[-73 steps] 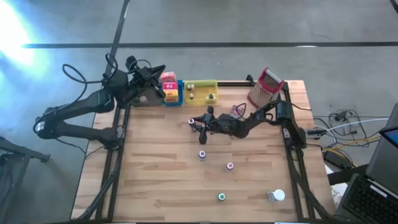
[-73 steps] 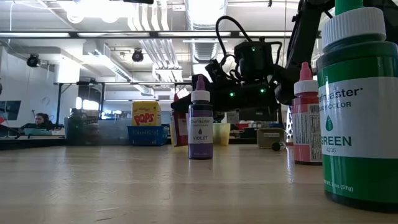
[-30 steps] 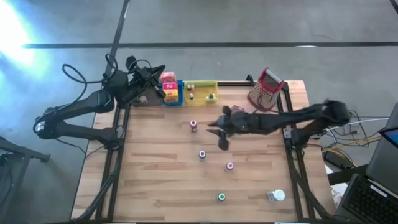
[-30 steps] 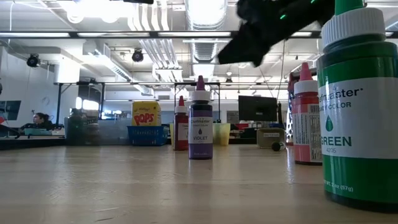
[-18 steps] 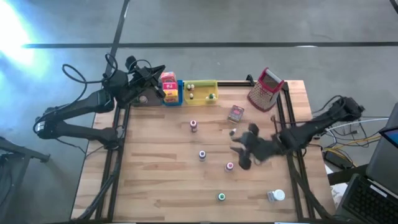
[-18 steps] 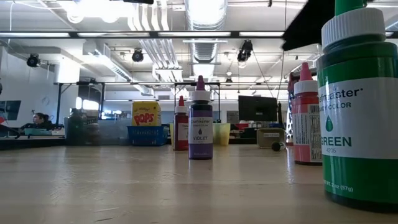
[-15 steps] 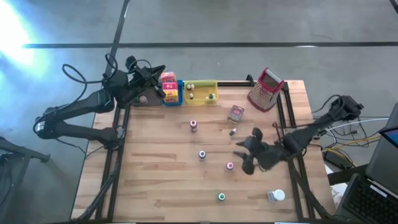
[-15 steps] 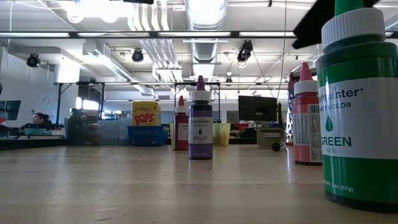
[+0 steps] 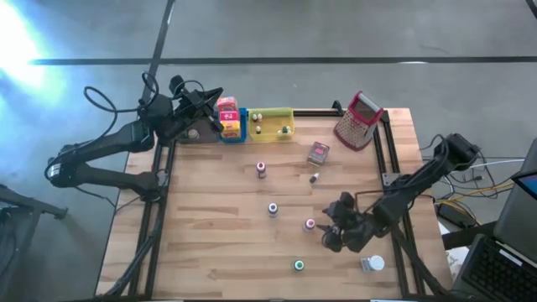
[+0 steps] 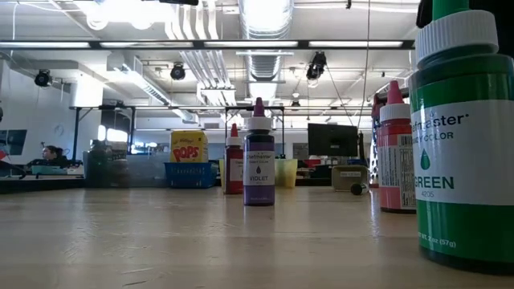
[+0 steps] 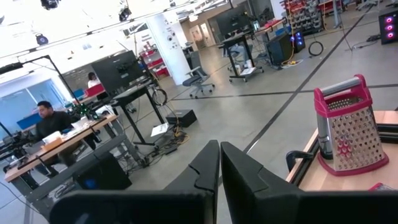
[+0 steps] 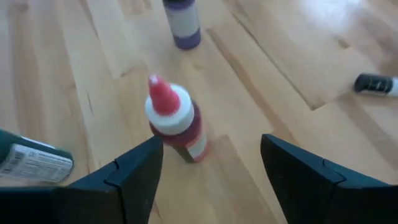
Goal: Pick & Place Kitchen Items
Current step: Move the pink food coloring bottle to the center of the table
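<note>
Several small bottles stand upright on their bases on the wooden table: a pink-capped one (image 9: pixel 310 224) (image 12: pixel 173 124), a violet one (image 9: pixel 273 208) (image 10: pixel 259 156), a green one (image 9: pixel 299 265) (image 10: pixel 462 136) and a red-tipped one (image 9: pixel 261 169). My right gripper (image 9: pixel 328 235) (image 12: pixel 211 142) hangs open just right of the pink-capped bottle, slanting down at it; the bottle stands just ahead of the fingertips, untouched. My left gripper (image 9: pixel 216 122) (image 11: pixel 219 155) waits shut, held level over the table's far left corner.
A small box (image 9: pixel 318 153) and a little dark item (image 9: pixel 314 178) lie far of the right gripper. A white-capped jar (image 9: pixel 373 264) sits near the right corner. The grater (image 9: pixel 359 120), yellow tray (image 9: pixel 270 122), blue tray (image 9: pixel 232 134) and a red-yellow box (image 9: pixel 226 111) line the far edge.
My right gripper has swung from the table's middle toward the near and right edges, tipping further downward, and now hangs beside the pink-capped bottle. In the low view it has gone behind the green bottle. The red-tipped bottle, tilted in the gripper before, now stands upright.
</note>
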